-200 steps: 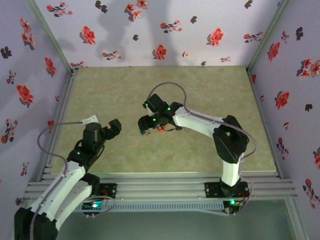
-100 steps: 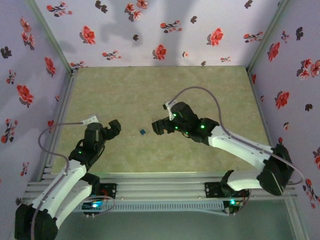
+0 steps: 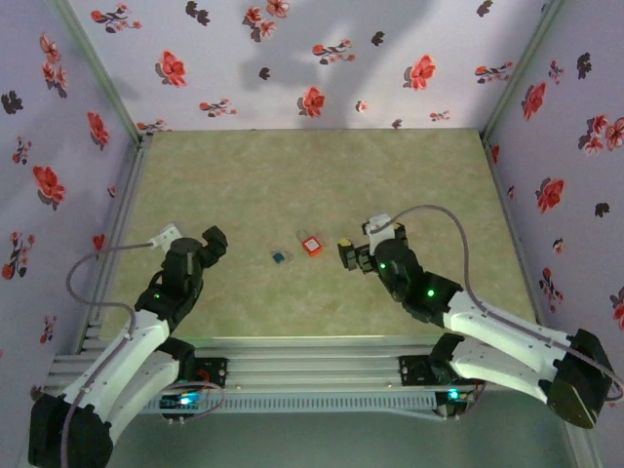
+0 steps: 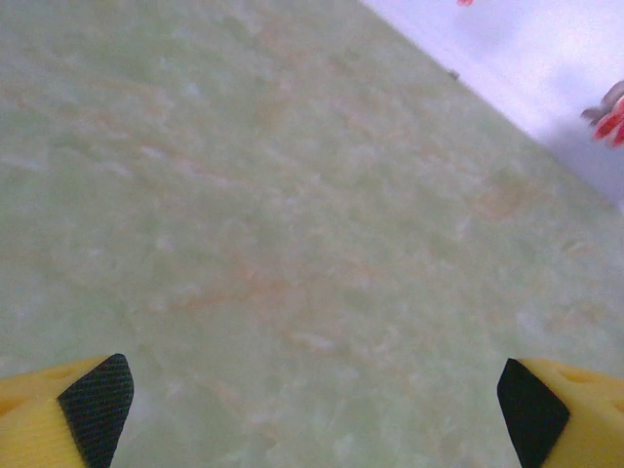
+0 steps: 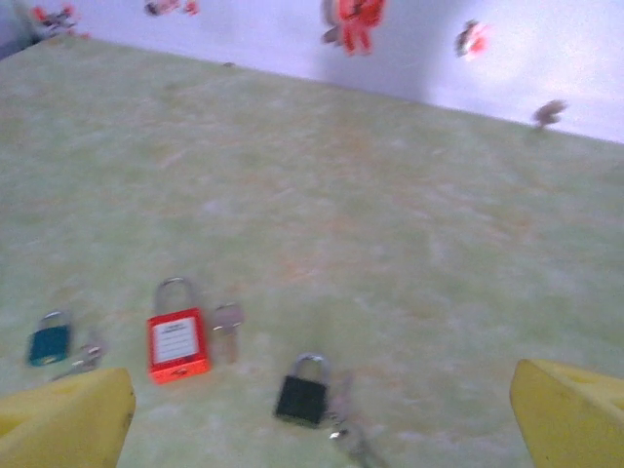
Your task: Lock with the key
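Note:
A red padlock [image 5: 177, 342] lies flat on the table, also in the top view [image 3: 311, 245]. Just right of it lies the key [image 5: 227, 329], small with a squarish head, blurred and greyish here. My right gripper [image 5: 317, 417] is open and holds nothing; its yellow fingertips [image 5: 73, 426] frame the bottom corners. In the top view the right gripper [image 3: 350, 255] hovers a little to the right of the red padlock. My left gripper [image 4: 314, 405] is open over bare table, standing well left of the padlocks in the top view [image 3: 212, 242].
A black padlock [image 5: 302, 396] with a blurred key [image 5: 349, 444] lies nearest the right gripper. A teal padlock [image 5: 49, 343] with its own key [image 5: 84, 358] lies further left. Flowered walls [image 3: 312, 58] enclose the table [image 3: 322, 175] on three sides.
The right arm has pulled back from over the padlocks to the right and nearer its base, uncovering the red padlock, and its jaws have opened wider. The left arm has barely shifted.

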`<state>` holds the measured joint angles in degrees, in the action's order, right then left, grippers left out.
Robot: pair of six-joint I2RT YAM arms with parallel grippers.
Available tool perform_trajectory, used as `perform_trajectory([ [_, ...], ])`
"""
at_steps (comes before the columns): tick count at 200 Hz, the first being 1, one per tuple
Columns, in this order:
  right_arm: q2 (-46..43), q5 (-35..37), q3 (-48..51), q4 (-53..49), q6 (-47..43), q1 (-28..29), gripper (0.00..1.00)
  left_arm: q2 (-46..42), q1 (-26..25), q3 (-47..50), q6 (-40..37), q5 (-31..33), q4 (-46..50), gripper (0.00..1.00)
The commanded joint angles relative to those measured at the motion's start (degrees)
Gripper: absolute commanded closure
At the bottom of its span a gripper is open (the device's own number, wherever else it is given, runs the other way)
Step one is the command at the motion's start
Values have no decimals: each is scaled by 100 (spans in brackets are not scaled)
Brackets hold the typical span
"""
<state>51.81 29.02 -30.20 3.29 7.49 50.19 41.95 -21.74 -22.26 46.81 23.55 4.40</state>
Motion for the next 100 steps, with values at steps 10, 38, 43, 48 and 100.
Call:
perform_trajectory([
  [10, -445, 1018, 611, 1410, -354, -394, 1, -86, -33, -195, -364, 293, -439, 0],
  [38, -521, 1124, 998, 1952, -335, -999, 1, 149, -43, -574, -684, 622, -254, 0],
  [43, -495, 1172, 1058, 2053, -348, -1105, 1, 183, -49, -641, -758, 625, -284, 0],
  [48, -473, 1237, 1109, 2126, -366, -1196, 1, 216, -57, -697, -861, 629, -341, 0],
  [100, 183, 1613, 1421, 3078, -497, -2094, 1, 1039, 81, -807, -1744, 1019, -1349, 0],
])
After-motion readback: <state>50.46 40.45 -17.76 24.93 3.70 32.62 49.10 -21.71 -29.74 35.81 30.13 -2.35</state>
